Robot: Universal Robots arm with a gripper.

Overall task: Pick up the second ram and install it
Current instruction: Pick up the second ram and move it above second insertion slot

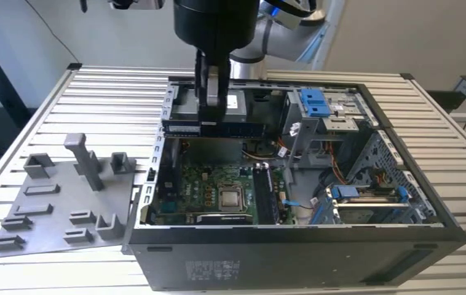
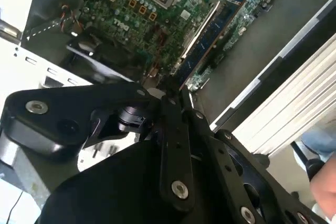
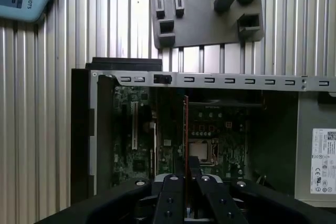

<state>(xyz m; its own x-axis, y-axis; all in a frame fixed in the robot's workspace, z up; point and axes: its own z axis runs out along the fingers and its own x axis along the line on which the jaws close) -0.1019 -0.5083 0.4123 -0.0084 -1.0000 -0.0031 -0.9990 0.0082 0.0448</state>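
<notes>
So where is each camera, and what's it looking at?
Exterior view: off the arm, looking down at the open computer case and grey fixture plate; shows the arm and the gripper shut on the second ram.
First wrist view: on the wrist, looking past the gripper into the case at the motherboard.
Second wrist view: on the wrist, slanted across the gripper's links toward the motherboard.
All three views share the processor.

- The computer case [image 1: 299, 258] is sitting open on the slatted table [image 1: 110, 92], with the fixture plate [image 1: 53, 215] lying beside it on the exterior view's left
- The motherboard [image 1: 192, 178] is lying inside the case, with the processor [image 1: 231, 198] sitting on it and an installed memory stick [image 1: 264, 195] standing just to the exterior view's right
- The gripper [image 1: 210, 115] is hanging over the case's far part, holding the second ram [image 1: 245, 129] above the motherboard
</notes>
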